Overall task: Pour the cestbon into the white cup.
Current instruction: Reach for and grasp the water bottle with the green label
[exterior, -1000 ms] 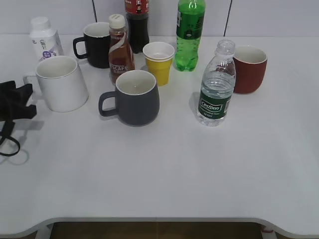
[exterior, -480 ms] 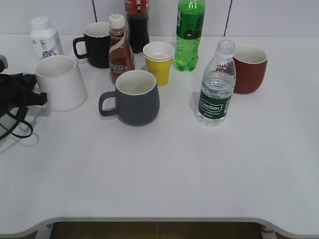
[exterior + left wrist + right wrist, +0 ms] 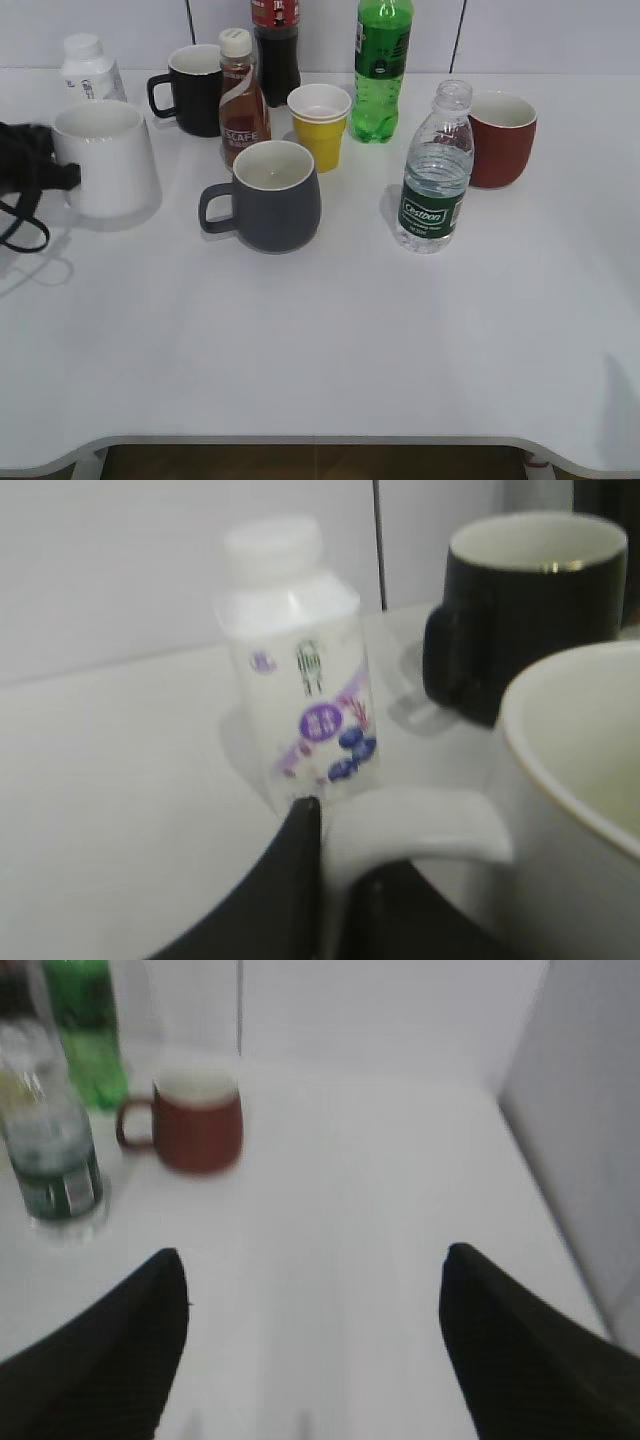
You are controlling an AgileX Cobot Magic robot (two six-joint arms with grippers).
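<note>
Worktop count: five cups, five bottles, two tools

Worktop [image 3: 330, 350], white, carries everything but the white cup, just lifted off it. Bottles number five. Tallest stands the green bottle [image 3: 379, 68] at the back, beside it a dark cola bottle [image 3: 275, 50], then the cestbon [image 3: 434, 172], uncapped and upright right of centre, just in front of the red cup. A brown coffee bottle [image 3: 242, 98] stands behind the grey mug, and a small white bottle [image 3: 88, 68] sits at the far left rear.

Cups number five. White cup [image 3: 106, 160] is at the left edge, upright, its handle turned toward the left tool [image 3: 45, 172]. Grey mug [image 3: 268, 195] sits mid-worktop, handle to the left. Black mug [image 3: 192, 88] stands at the back, red cup [image 3: 501, 138] at the right, and a small yellow cup [image 3: 320, 124] between the coffee bottle and the green bottle.

Left tool [image 3: 335, 880] pinches the white cup's handle [image 3: 410, 830], seen close in the left wrist view. Right tool [image 3: 315, 1350] is spread wide, hanging above bare worktop, well apart from the cestbon [image 3: 50, 1150].
</note>
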